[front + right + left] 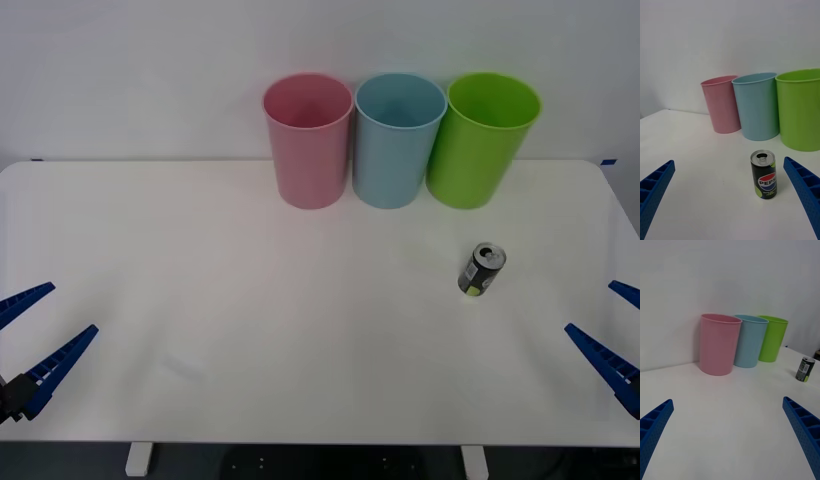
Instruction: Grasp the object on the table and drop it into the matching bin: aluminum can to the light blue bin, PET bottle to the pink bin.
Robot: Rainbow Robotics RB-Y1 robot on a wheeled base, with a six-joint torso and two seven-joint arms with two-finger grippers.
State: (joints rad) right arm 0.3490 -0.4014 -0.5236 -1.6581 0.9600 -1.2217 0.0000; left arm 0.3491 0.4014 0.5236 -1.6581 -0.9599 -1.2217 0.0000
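Note:
A small dark aluminum can (482,269) with a silver top and a yellow-green patch stands upright on the white table (250,330), right of centre; it is also the can (764,174) in the right wrist view and the can (805,369) in the left wrist view. At the back stand the pink bin (308,140) and, beside it, the light blue bin (399,139). My right gripper (615,335) hangs open at the table's right edge, well short of the can. My left gripper (30,335) is open at the left edge, far from it.
A lime green bin (482,138) stands right of the light blue bin, in one tight row at the table's far edge against a white wall. Bare tabletop lies between both grippers and the can.

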